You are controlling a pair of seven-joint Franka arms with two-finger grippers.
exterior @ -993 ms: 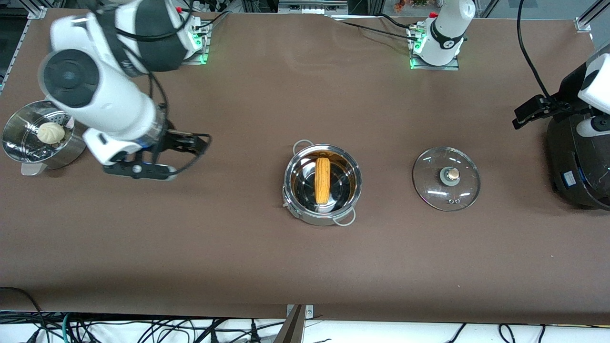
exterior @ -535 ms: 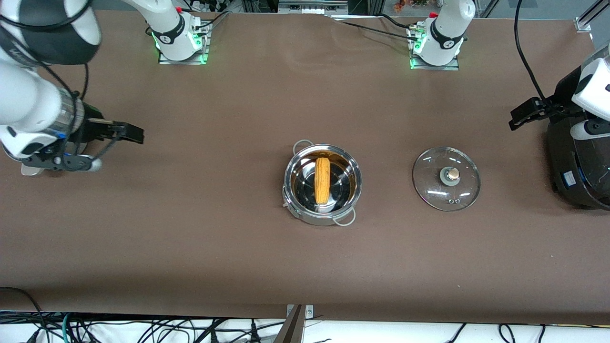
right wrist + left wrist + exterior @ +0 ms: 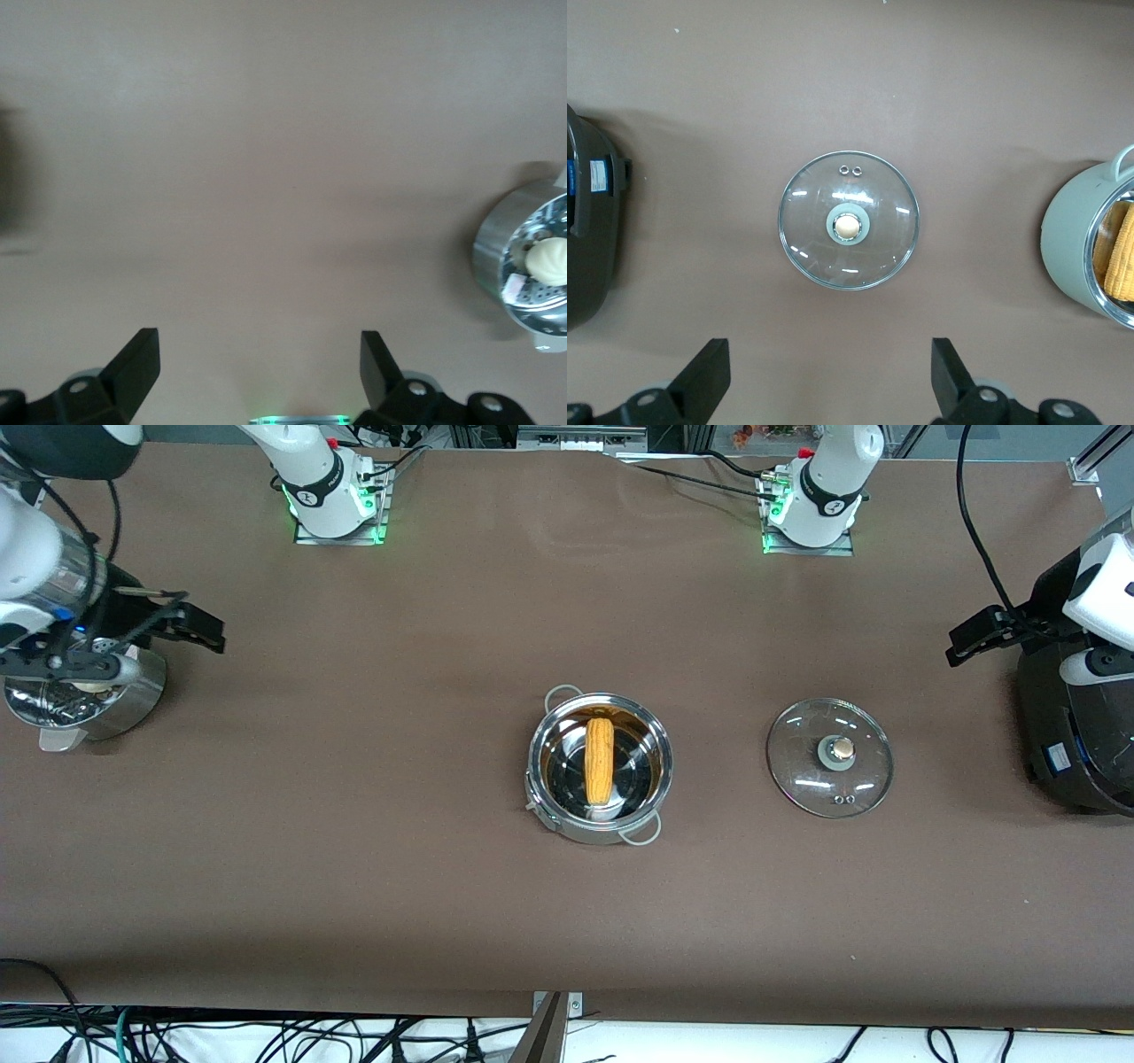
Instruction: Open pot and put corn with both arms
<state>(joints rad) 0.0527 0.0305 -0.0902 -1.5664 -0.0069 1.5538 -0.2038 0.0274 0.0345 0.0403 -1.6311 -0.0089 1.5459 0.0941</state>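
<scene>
Worktop [image 3: 354,868]: I saw one plain brown cloth surface reaching from the cable-strewn front edge up to the two arm bases.
Pot [image 3: 601,768]: it stood uncovered about mid-worktop, nearest to the front camera of all the things, with one wire handle toward the camera and one toward the bases.
Corn [image 3: 600,760]: the cob lay inside the pot on its shiny floor, lengthwise from the camera side toward the bases; my left wrist view caught its yellow end over the rim [image 3: 1121,252].
Lid [image 3: 829,757]: I found it flat on the worktop, knob up, beside the pot toward the left arm's end and well apart from it, with nothing gripping it.
Black cooker [image 3: 1076,726]: it sat at the left arm's end of the worktop, past the lid.
Steamer pot [image 3: 84,695]: it stood at the right arm's end, with a white bun [image 3: 547,259] inside on the perforated insert.
Left hand [image 3: 979,636]: it hung up in the air at the black cooker's edge, fingers [image 3: 709,376] spread wide and holding nothing; its camera looked straight down on the lid.
Right hand [image 3: 190,627]: it hung beside the steamer pot over bare worktop, fingers [image 3: 137,363] wide apart and empty.
</scene>
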